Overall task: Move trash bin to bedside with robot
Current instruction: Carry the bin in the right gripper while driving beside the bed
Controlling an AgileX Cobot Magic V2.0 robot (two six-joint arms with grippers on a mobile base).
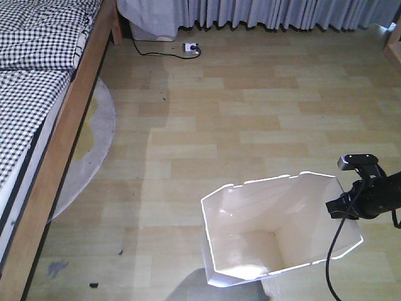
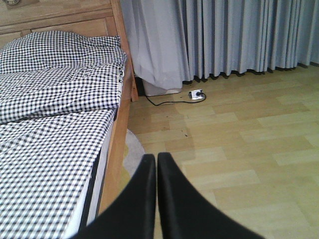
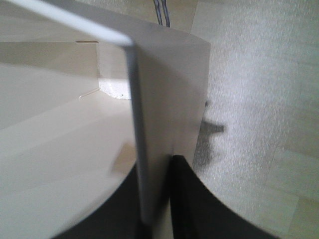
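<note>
The white faceted trash bin [image 1: 263, 244] is at the bottom centre-right of the front view, its open mouth facing up. My right gripper [image 1: 341, 205] is shut on the bin's right rim; in the right wrist view the thin bin wall [image 3: 164, 99] stands between the two black fingers [image 3: 192, 199]. The bed [image 1: 37, 81], with its light-brown wooden frame and black-and-white checked bedding, runs along the left, well apart from the bin. In the left wrist view my left gripper [image 2: 156, 164] is shut and empty, held above the floor beside the bed [image 2: 55, 109].
A round grey rug [image 1: 94, 138] lies partly under the bed. A white power strip [image 1: 191, 47] with a black cable lies near the grey curtains [image 1: 269, 12] at the back. Wooden furniture [image 1: 393, 44] stands at the far right. Wood floor lies between bin and bed.
</note>
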